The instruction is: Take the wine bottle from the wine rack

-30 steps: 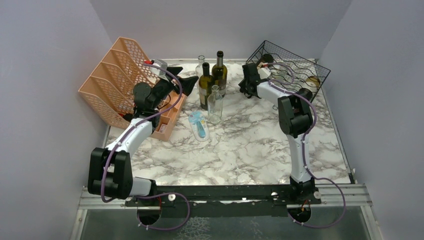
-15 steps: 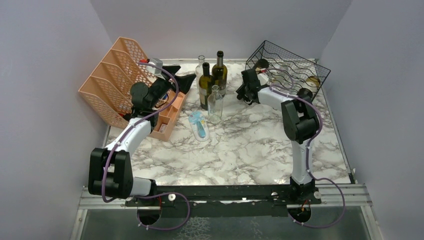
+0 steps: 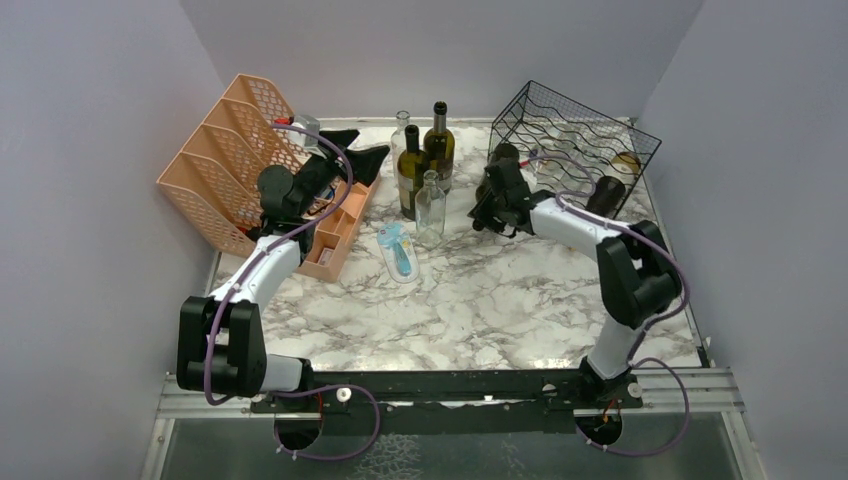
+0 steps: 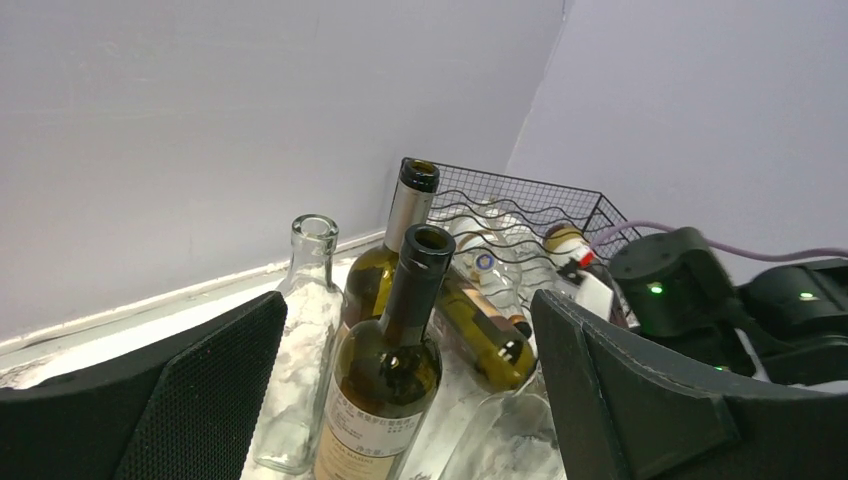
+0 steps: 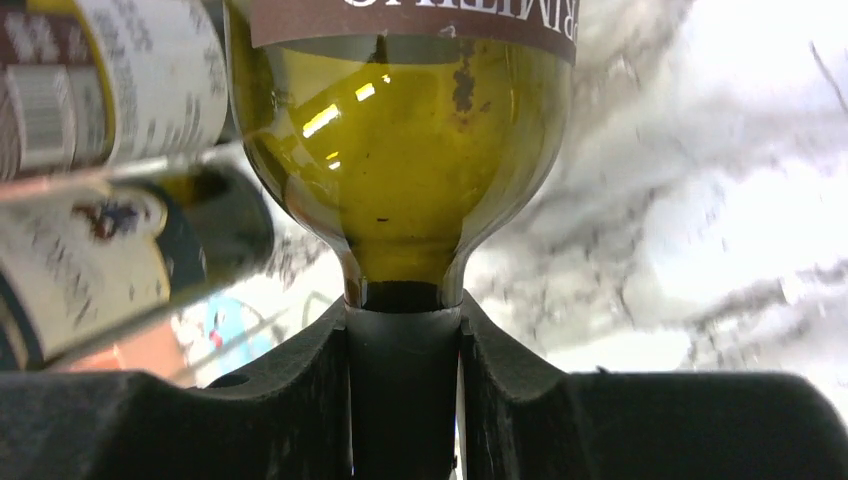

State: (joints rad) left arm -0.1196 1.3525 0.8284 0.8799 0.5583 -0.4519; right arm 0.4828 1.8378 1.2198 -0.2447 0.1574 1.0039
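Note:
The black wire wine rack stands at the back right. My right gripper hangs just in front of its left side, low over the marble. It is shut on the neck of a wine bottle of olive-green glass with a brown label; the fingers press the neck from both sides. The same bottle shows tilted between the standing bottles and the rack, outside the wires. From above the gripper hides most of it. My left gripper hovers open beside the peach organizer, holding nothing.
Two dark wine bottles and two clear ones stand left of my right gripper. Other bottles lie in the rack. A blue packet lies mid-table. A peach mesh organizer and small tray sit left.
My right gripper has drawn back from the rack's left opening toward the front, bringing the bottle out with it, and its elbow has swung right. The left arm has barely moved.

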